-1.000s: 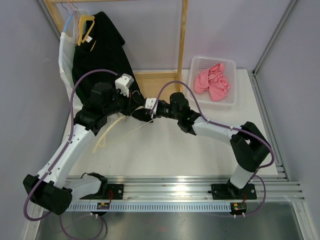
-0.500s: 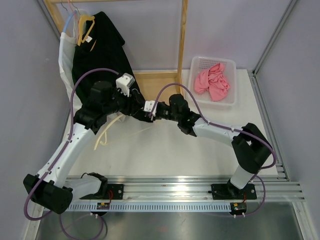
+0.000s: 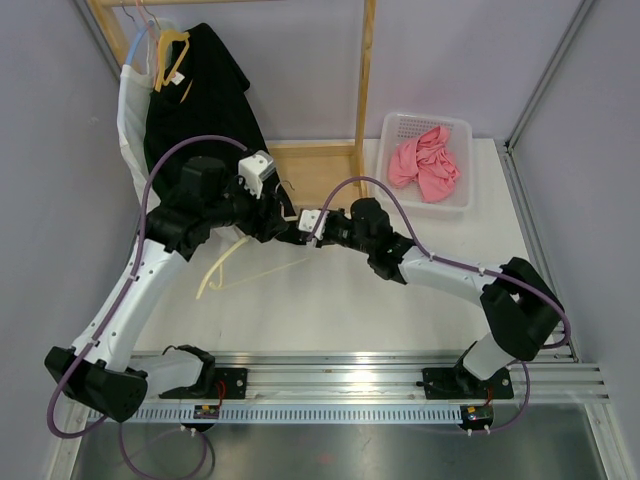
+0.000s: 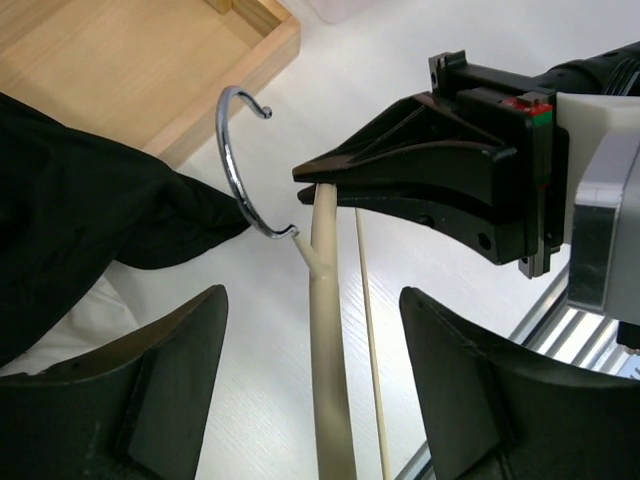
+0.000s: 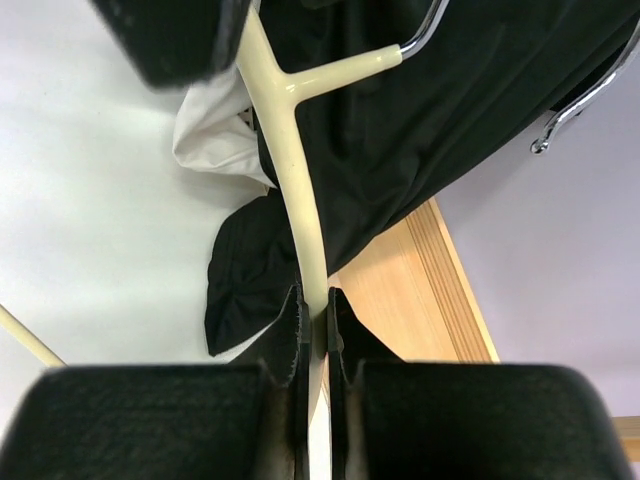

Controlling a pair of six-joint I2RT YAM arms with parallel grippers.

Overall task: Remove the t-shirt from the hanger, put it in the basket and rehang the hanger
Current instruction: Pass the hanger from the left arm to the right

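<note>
A bare cream hanger point(image 3: 218, 268) with a chrome hook point(image 4: 238, 170) hangs low over the table. My right gripper point(image 3: 303, 228) is shut on one of its arms just beyond the hook point(image 5: 313, 315). The left gripper point(image 3: 283, 222) is open. Its fingers point(image 4: 150, 400) straddle the other cream arm point(image 4: 330, 380) without touching it. The black t-shirt point(image 3: 200, 100) hangs from the rack at the back left. Its lower folds point(image 4: 80, 220) lie right beside the hook, and it fills the space behind the hanger point(image 5: 430, 110).
A yellow hanger point(image 3: 172, 55) and a white garment point(image 3: 128, 110) hang on the wooden rack point(image 3: 365, 80). The rack's wooden base point(image 3: 320, 165) lies just behind the grippers. A white basket point(image 3: 460, 195) holding pink cloth point(image 3: 425, 160) stands at the back right.
My left gripper has opened and let go of the cream hanger. My right gripper has shut on it. The right gripper and the hanger have shifted slightly to the right.
</note>
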